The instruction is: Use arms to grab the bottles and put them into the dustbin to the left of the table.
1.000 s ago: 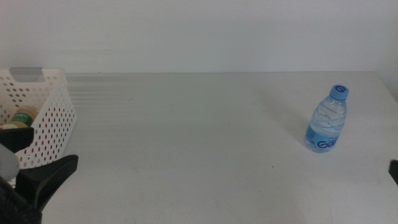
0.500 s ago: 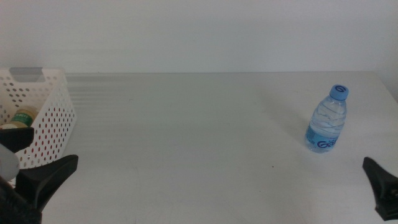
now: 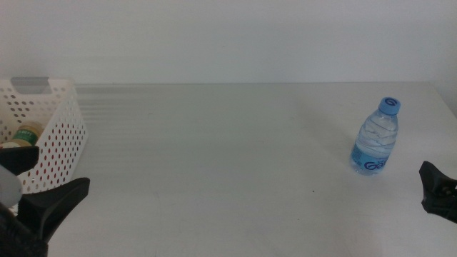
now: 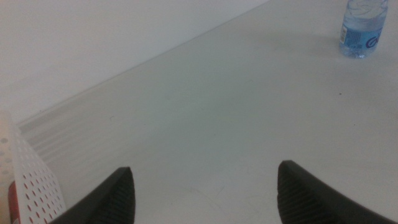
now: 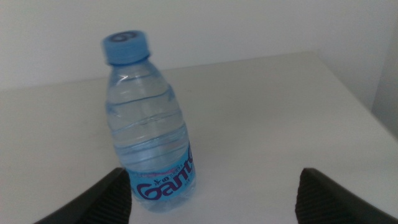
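the table [image 3: 228, 157] is a plain white, matt, flat top reaching back to a pale wall. a small clear water bottle [image 3: 375, 137] with a blue cap stands upright near its right side. at the left edge sits the white perforated dustbin [image 3: 61, 135], well apart from the bottle.

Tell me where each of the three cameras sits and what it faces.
Middle view: in front, looking down the table; left gripper bottom left, right gripper at the right edge.
Left wrist view: by the dustbin, facing across the table; open jaws below.
Right wrist view: close to the water bottle; open jaws either side, apart from it.
Shared: all three show the water bottle.
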You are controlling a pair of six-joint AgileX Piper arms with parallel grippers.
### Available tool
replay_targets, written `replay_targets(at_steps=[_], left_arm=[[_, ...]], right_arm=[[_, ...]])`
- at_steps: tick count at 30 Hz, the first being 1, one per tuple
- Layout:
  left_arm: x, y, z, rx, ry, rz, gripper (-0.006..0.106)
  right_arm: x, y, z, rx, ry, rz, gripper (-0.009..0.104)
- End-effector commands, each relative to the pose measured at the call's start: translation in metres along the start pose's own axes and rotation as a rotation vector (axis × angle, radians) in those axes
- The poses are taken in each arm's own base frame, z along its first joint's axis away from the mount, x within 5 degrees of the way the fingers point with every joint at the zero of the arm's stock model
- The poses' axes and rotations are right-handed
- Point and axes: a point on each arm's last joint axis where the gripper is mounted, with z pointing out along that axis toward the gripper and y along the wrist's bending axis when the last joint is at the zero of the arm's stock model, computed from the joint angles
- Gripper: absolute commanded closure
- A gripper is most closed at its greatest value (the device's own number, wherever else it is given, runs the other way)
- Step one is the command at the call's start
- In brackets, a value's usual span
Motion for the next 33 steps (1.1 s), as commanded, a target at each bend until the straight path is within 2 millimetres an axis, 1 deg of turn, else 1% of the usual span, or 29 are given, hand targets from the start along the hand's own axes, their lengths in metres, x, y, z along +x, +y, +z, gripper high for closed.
replay_targets(at_steps=[1, 5, 7, 9, 12, 17, 19, 22, 26, 28, 33], left_arm=[[-0.015, 0.002, -0.003, -0.012, -0.096, -0.015, 0.030], [-0.015, 0.002, -0.003, -0.012, -0.096, -0.015, 0.030], [-0.015, 0.002, -0.003, -0.012, -0.096, -0.015, 0.030], [-0.015, 0.002, -0.003, -0.012, -0.096, -0.015, 0.030], [-0.015, 0.002, -0.003, -0.012, -0.096, -0.015, 0.030], [-0.015, 0.002, -0.003, -0.012, -0.096, -0.015, 0.030], [-0.015, 0.002, -0.003, -0.012, -0.096, -0.015, 0.030], [-0.015, 0.002, -0.003, -0.012, -0.096, -0.015, 0.030], [-0.015, 0.002, -0.003, -0.012, -0.096, -0.015, 0.030], [-0.015, 0.002, -0.003, -0.012, -0.096, -0.015, 0.030], [-0.015, 0.002, -0.003, -0.012, -0.096, -0.015, 0.030]], right_arm=[[-0.012, 0.001, 0.008, 0.002, -0.128, 0.079, 0.025], [-0.003, 0.000, 0.015, 0.004, -0.099, 0.199, 0.025], [0.000, 0.000, 0.017, 0.008, -0.089, 0.218, 0.025], [0.003, 0.000, 0.018, 0.011, -0.074, 0.201, 0.025], [0.003, 0.005, 0.022, -0.035, -0.068, 0.115, 0.025], [-0.002, 0.024, 0.031, -0.201, -0.106, -0.157, 0.025], [-0.001, 0.028, 0.036, -0.240, -0.111, -0.210, 0.024], [0.000, 0.030, 0.044, -0.239, -0.108, -0.195, 0.020], [0.000, 0.031, 0.053, -0.244, -0.154, -0.166, 0.005], [0.000, 0.032, 0.059, -0.244, -0.166, -0.166, -0.001], [0.002, 0.035, 0.078, -0.229, -0.166, -0.209, 0.000]])
